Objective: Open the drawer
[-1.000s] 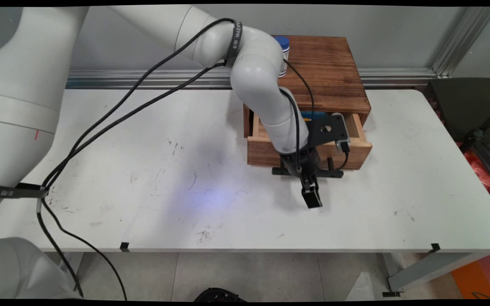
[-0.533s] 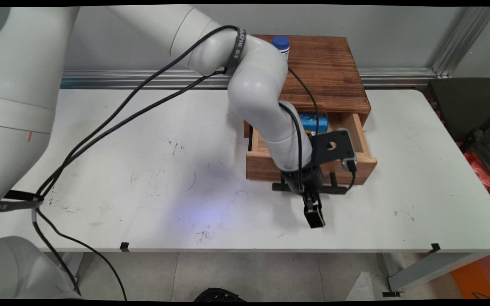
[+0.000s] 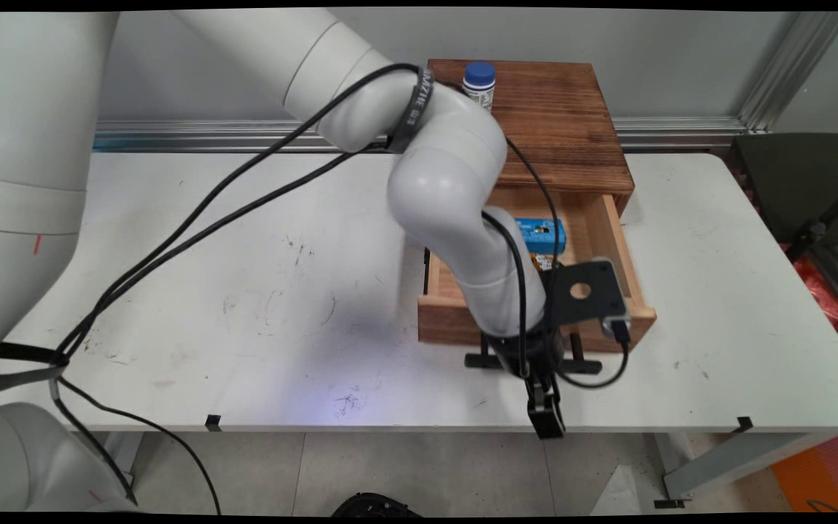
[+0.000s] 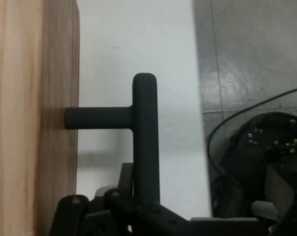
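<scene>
We see the black two-finger gripper [image 3: 545, 407] clenched on the black bar handle [image 4: 145, 137] of the open wooden drawer [image 3: 463, 329] holding a blue box [image 3: 541, 235]; pulling further could drag it clean out of the dark wooden cabinet [image 3: 557, 124].

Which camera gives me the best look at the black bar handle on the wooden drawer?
The hand view: the black bar handle and one post joining it to the wooden drawer front fill the picture, with the gripper closed round the bar. In the main view, the arm's wrist covers most of the handle; only its ends show.
</scene>
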`<state>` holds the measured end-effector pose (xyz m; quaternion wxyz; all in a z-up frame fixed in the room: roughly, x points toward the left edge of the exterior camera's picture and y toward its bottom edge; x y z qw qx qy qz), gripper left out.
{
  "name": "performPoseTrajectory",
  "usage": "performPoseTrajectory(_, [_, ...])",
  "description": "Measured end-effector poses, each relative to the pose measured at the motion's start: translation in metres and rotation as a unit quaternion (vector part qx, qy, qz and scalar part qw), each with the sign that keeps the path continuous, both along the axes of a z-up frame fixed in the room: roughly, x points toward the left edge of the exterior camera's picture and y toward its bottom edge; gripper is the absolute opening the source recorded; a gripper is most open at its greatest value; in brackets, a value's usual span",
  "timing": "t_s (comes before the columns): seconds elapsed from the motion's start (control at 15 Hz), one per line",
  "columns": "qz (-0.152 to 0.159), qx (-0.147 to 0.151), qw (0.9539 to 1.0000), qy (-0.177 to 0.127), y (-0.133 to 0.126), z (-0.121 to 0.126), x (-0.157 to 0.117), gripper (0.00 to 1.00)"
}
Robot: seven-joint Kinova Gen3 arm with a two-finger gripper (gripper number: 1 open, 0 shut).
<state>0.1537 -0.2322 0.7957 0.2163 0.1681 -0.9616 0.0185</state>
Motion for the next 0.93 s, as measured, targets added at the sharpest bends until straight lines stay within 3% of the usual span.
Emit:
performPoseTrajectory(0.53, [-0.009, 0.016, 0.9998, 0.000, 0.046, 0.005, -0.019, 1.00])
performPoseTrajectory(0.93, [-0.012, 0.021, 0.9997, 0.000, 0.066, 0.010, -0.028, 1.00])
